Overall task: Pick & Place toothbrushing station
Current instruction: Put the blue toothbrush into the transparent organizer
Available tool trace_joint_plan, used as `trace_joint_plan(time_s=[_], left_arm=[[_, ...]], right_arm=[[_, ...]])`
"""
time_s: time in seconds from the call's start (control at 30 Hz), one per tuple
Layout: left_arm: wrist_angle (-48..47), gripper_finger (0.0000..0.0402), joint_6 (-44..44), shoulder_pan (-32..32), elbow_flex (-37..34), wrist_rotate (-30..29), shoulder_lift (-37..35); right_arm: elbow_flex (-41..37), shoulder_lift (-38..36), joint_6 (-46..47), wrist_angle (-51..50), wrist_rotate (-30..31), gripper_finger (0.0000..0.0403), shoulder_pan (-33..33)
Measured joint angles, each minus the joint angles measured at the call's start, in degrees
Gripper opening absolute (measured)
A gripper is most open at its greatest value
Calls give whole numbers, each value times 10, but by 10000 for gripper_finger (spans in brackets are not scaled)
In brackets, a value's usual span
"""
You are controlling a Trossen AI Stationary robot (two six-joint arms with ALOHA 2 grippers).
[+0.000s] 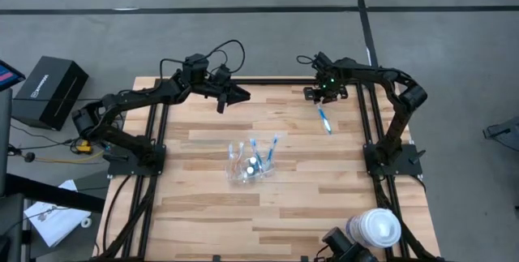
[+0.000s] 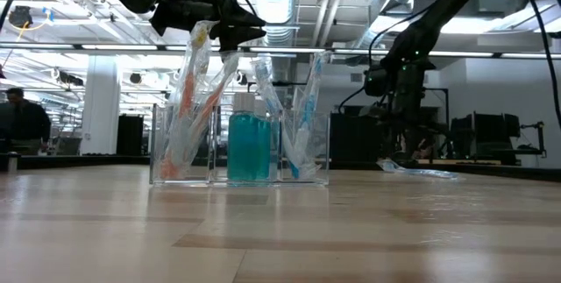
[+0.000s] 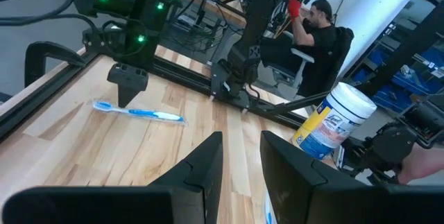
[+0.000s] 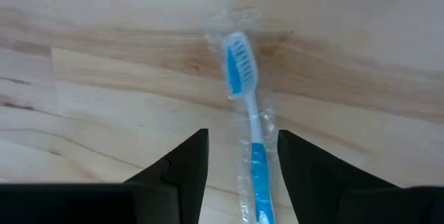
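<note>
A blue-and-white toothbrush (image 4: 239, 71) in a clear wrapper lies flat on the wooden table at the far right (image 1: 324, 121). My right gripper (image 4: 241, 141) hangs over it, pointing down and open. One finger stands on either side of the handle, and I see no touch. Mid-table stands a clear plastic holder (image 2: 238, 147) with wrapped blue, white and orange toothbrushes leaning in its outer compartments and blue-green bottles in the middle one (image 1: 253, 165). My left gripper (image 3: 241, 161) waits high over the far left (image 1: 235, 96), open, with nothing between its fingers.
A white round lidded container (image 1: 379, 228) stands at the near right corner. Dark frame rails (image 3: 180, 68) run along the table's far edge. A black box (image 1: 49, 90) sits on the floor to the left. A person (image 3: 319, 37) sits beyond the table.
</note>
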Motion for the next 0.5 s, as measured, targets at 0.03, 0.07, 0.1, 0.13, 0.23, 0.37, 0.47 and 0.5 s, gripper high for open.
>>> trace_joint_plan(time_s=[0.03, 0.07, 0.1, 0.13, 0.23, 0.37, 0.47, 0.5], left_arm=[[0, 92, 0, 0, 0, 0, 0], [0, 92, 0, 0, 0, 0, 0], [1, 92, 0, 0, 0, 0, 0], [1, 92, 0, 0, 0, 0, 0], [1, 92, 0, 0, 0, 0, 0], [3, 92, -1, 0, 0, 0, 0], [4, 92, -1, 0, 0, 0, 0], [5, 92, -1, 0, 0, 0, 0]], right_arm=[[0, 0, 0, 0, 0, 163, -3], [0, 1, 0, 0, 0, 163, -6], [1, 5, 0, 1, 0, 162, -9], [1, 13, 0, 3, 0, 160, -10], [0, 38, 0, -4, -13, 157, -14], [5, 62, -2, 1, -32, 152, -10], [7, 67, -6, 2, -27, 140, -6], [8, 70, -10, 0, -26, 132, -6]])
